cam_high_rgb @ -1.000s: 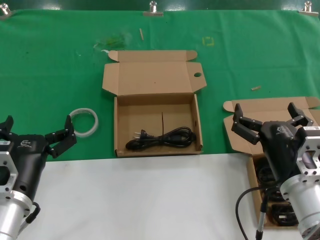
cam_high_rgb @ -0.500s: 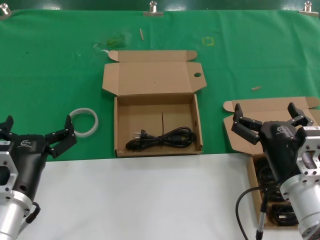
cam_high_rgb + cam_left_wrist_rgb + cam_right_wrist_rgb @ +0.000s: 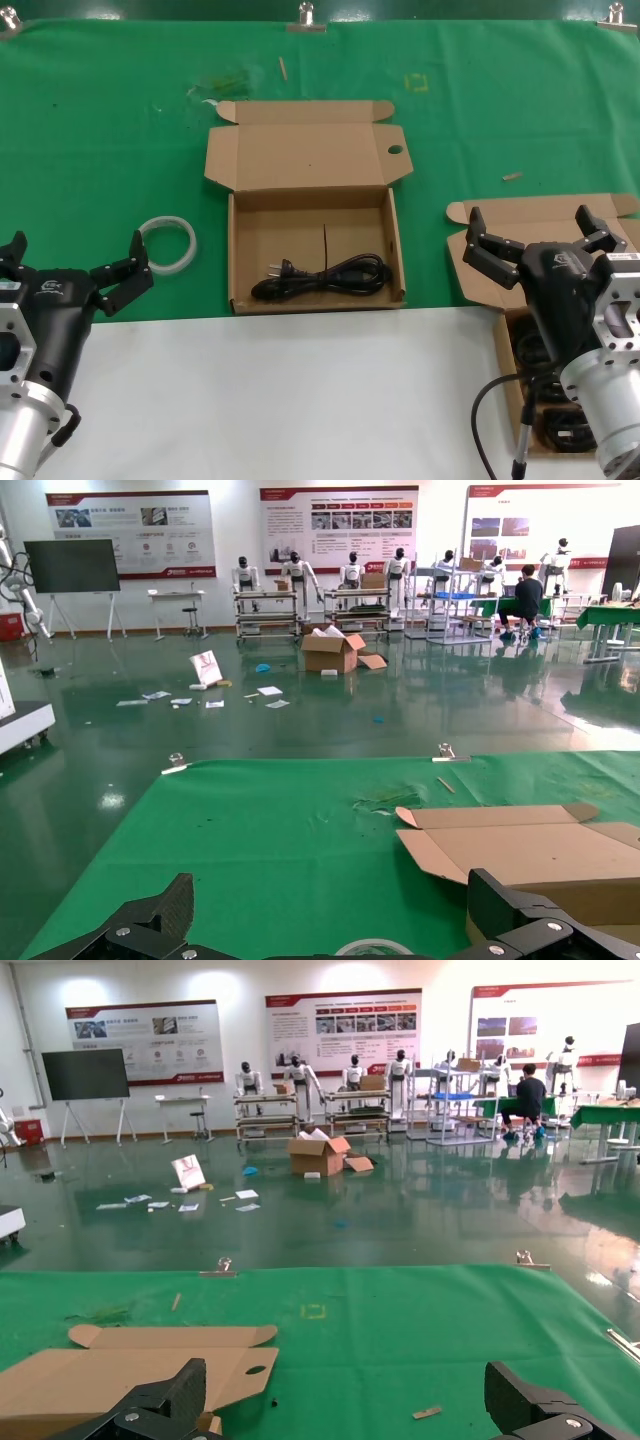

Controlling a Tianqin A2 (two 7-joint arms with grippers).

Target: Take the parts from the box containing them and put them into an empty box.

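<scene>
Watching from beside the surface (image 3: 300, 400): one cord (image 3: 322, 277) lies along the 6 o'clock wall of the hole-lid box (image 3: 315, 205) at centre. More cords (image 3: 545, 390) sit in the plain-lid box (image 3: 545, 225) at 4 o'clock, largely hidden under the right arm.

Risks, as judgement:
- Coils in the source box look packed close and partly hidden. A descent there could pinch two bundles or only a loose loop, so a cord trails or uncoils in transit.
- The opened lid lies beneath the right tool. A careless approach could clip it and shift the box.
- A trailing plug could snag on the centre box's wall at release.
- White ring (image 3: 168, 243) at 9 o'clock lies just beyond the left tool. Not a part; leave alone.

Pose:
- Right tool (image 3: 535, 240) hangs above the source box, fingers spread wide, holding nothing, aimed toward 12 o'clock.
- Left tool (image 3: 72, 262) parked low at 8 o'clock, fingers likewise spread, empty, clear of both boxes.
</scene>
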